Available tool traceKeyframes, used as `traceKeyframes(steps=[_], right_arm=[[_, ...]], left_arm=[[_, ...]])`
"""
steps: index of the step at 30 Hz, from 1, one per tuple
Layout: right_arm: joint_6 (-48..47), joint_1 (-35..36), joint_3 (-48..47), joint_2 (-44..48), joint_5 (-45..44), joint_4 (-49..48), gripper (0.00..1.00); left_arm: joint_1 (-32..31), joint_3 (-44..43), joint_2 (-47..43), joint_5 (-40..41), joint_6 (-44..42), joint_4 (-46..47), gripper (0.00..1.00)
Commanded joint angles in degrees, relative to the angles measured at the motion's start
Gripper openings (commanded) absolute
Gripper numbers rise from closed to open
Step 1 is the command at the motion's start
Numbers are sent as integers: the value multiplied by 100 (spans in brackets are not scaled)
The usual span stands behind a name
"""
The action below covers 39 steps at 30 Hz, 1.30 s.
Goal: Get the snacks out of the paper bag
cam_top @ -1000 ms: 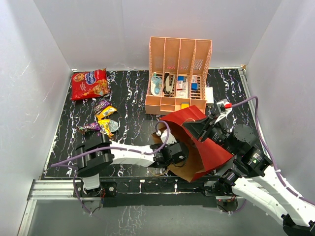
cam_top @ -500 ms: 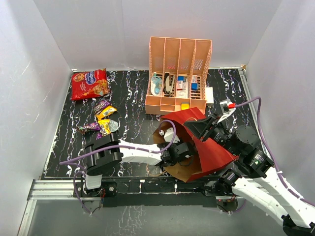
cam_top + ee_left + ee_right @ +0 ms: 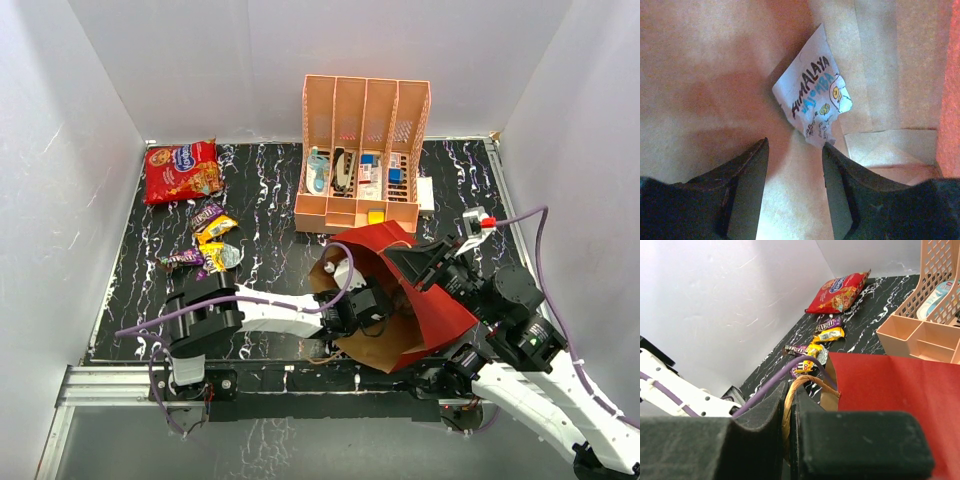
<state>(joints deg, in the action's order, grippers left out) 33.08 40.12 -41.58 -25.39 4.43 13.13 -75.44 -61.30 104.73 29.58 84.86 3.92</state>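
Observation:
The paper bag [image 3: 432, 300], red outside and kraft brown inside, lies tilted with its mouth facing left. My right gripper [image 3: 790, 392] is shut on its twine handle [image 3: 810, 382]. My left gripper [image 3: 365, 305] reaches inside the bag. In the left wrist view its jaws [image 3: 794, 146] stand open on the brown bag floor with nothing between them. A white snack packet [image 3: 814, 100] lies just beyond the fingertips. Snacks outside the bag: a large red cookie bag [image 3: 182, 171] at the far left and several small packets [image 3: 212, 240].
A peach slotted rack [image 3: 362, 120] holding small items stands at the back centre, just behind the bag. The left arm's purple cable [image 3: 290, 303] loops over the bag mouth. White walls close in the black marbled table [image 3: 265, 210] on three sides.
My left gripper has pushed further into the bag and its jaws have spread. The right gripper has shifted slightly right with the handle, and the bag mouth has moved with it.

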Motion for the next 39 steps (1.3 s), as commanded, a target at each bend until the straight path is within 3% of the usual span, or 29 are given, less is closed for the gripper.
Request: traceKeyframes(steps=[1, 6, 11, 15, 20, 21, 28, 39], right_arm=[[102, 5, -267, 124, -96, -209, 8], [146, 5, -395, 76, -20, -193, 8], [158, 4, -590, 45, 50, 4, 8], [189, 3, -616, 104, 48, 85, 8], [180, 0, -725, 156, -25, 366, 8], [155, 4, -759, 175, -54, 464, 8], [-141, 5, -737, 487, -587, 1300, 8], [-378, 4, -509, 873, -1024, 1635, 8]], left_arm=[[78, -307, 389, 267, -90, 344, 46], [246, -745, 943, 299, -103, 392, 47], [467, -483, 1138, 637, -958, 1934, 49], [625, -374, 1359, 346, -1875, 3916, 36], [677, -514, 1488, -221, -2589, 4847, 4], [679, -448, 1413, -318, -2647, 4938, 0], [678, 367, 430, -726, -2983, 5149, 0], [340, 1823, -1410, -776, -3519, 4435, 0]])
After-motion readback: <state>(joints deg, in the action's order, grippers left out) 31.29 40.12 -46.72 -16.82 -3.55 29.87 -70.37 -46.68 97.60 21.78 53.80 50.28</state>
